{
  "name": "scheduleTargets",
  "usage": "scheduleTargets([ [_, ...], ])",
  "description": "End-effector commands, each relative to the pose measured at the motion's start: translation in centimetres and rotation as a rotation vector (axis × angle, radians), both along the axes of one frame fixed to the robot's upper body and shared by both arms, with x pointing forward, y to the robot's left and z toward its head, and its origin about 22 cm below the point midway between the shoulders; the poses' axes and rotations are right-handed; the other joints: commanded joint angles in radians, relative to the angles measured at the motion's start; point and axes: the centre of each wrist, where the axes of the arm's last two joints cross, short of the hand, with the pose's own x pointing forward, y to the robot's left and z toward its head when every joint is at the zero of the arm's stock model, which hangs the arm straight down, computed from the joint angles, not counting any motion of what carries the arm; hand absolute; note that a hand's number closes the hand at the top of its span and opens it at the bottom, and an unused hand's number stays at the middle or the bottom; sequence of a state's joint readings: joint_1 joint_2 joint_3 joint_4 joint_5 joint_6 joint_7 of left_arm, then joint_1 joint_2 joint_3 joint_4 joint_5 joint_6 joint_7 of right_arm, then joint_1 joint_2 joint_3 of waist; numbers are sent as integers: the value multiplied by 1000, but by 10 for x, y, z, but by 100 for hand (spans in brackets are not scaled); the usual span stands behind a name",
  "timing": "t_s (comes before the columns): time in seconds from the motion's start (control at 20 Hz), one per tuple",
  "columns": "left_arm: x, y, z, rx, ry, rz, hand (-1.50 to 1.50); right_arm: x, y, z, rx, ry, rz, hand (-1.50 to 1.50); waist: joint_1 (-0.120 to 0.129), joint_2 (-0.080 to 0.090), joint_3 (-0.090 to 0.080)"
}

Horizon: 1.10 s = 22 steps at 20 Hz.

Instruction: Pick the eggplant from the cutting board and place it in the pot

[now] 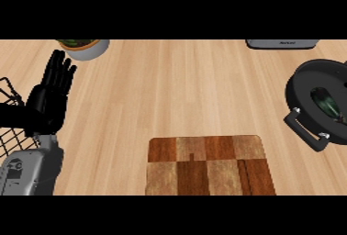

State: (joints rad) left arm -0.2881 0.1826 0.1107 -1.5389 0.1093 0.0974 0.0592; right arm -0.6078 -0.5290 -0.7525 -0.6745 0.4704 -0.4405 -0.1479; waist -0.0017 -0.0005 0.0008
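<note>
A pale wooden counter (169, 92) fills the view, its grain running top to bottom, with a broad bare stretch across the middle.

Next in size is the cutting board (209, 165), a patchwork of dark and light wood blocks, lying low in the centre with its lower edge cut off by the view. Nothing lies on it.

At the right edge sits the black pot (305, 82), round and partly out of view, with a looped handle (308, 129) jutting toward the lower left, down toward the board's far corner. Inside the pot lies the eggplant (327, 102), dark and glossy, only partly visible against the right edge.

On the left, a grey forearm rises from the lower corner, ending in the black left hand (51, 94), fingers straight and pointing up, holding nothing. It stands over a black wire basket (10, 94) at the left edge.

Smaller things line the top edge: a grey plant pot (86, 48) with green leaves at upper left, and a grey appliance (281, 44) at upper right, just above the pot.

The right hand does not show. Open counter lies between the left hand, the board and the pot.
</note>
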Motion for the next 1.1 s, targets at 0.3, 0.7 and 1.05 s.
scheduleTargets([
  [0.3, -6, -9, -1, -1, 0, 5, 0, -73, -53, -14, 42, -226, -86, -150, -2, 0, 0],
  [0.7, 0, 0, -2, 6, 1, 8, 0, -163, -104, -11, 35, -283, -105, -150, -10, 0, 0],
  [1.05, -6, 2, -13, 2, 3, -6, 0, -205, -125, -18, 34, -285, -141, -150, -1, 1, 0],
])
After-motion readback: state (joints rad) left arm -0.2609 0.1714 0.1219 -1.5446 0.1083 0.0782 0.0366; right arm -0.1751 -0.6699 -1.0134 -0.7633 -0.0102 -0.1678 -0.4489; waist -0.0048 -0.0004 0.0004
